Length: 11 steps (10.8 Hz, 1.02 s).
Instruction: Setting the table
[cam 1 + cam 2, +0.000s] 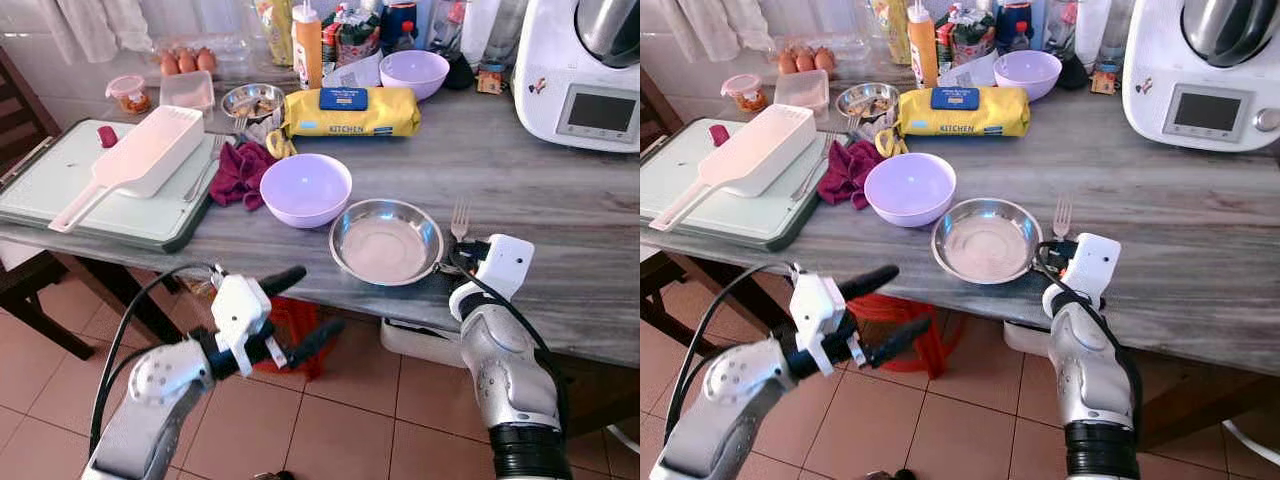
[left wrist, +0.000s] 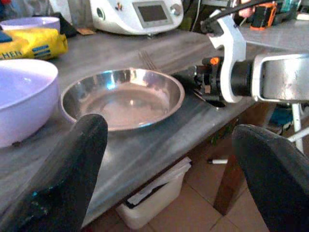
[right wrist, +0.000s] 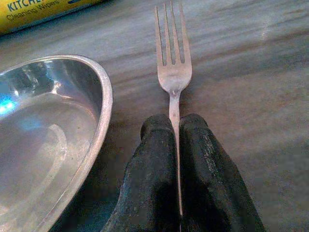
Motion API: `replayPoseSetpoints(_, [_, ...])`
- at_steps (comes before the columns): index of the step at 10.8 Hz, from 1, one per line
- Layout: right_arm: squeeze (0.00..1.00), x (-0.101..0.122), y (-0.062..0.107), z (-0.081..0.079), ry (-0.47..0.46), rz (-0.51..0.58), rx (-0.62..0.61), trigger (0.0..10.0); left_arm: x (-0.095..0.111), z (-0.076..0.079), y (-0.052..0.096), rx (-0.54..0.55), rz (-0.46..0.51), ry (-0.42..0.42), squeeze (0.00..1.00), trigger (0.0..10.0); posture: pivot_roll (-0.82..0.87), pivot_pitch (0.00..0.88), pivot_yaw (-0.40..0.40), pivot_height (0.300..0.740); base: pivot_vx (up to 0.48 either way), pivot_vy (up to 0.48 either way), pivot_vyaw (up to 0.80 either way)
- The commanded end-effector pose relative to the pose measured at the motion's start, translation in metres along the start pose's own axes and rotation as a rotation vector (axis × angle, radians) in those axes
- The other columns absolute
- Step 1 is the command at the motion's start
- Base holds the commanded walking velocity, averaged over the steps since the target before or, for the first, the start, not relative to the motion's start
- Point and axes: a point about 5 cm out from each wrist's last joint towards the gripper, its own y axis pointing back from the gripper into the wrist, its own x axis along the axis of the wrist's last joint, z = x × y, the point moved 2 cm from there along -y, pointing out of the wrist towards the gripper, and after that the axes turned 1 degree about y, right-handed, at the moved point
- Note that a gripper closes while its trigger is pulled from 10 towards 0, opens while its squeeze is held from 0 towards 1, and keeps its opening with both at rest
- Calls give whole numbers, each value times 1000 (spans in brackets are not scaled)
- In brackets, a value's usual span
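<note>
I had the right gripper (image 3: 176,140) pinched shut on the handle of the fork (image 3: 173,63), which lay flat on the tabletop (image 1: 560,230) just beside the steel plate (image 1: 386,240), near the front edge. The left gripper (image 1: 300,315) hung in front of that edge, fingers spread wide, holding nothing. I judged the place setting about half done: one plate and one fork laid, the fork not yet released. I counted two lilac bowls, one (image 1: 305,188) beside the plate and one (image 1: 414,72) near the back edge, one fork beside the plate, one plate.
</note>
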Motion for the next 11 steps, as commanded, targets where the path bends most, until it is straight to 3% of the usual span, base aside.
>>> replayPoseSetpoints(1, [0,-25,5,9,-5,-111,-44,10000,-8,2,4,-23,-44,0,0,10000,-58,125,76,740,0,0,0])
replayPoseSetpoints(4, [0,-31,6,15,16,-149,-73,10000,-25,2,7,-23,-73,13,0,10000,-64,123,80,740,0,0,0])
replayPoseSetpoints(8, [0,-34,8,18,23,-159,-80,10000,-26,-12,1,47,-38,-31,0,10000,-72,125,82,740,0,0,0])
replayPoseSetpoints(9, [345,-35,8,18,22,-160,-79,10000,-26,-12,1,43,-35,-34,0,10000,-73,125,83,740,0,0,0])
replayPoseSetpoints(10, [1000,-34,8,19,17,-158,-80,10000,-27,-10,1,41,-35,-35,0,10000,-73,125,85,740,0,0,0])
replayPoseSetpoints(11, [1000,-34,8,20,18,-161,-86,10000,-28,-9,1,39,-33,-36,0,10000,-71,125,86,740,0,0,0])
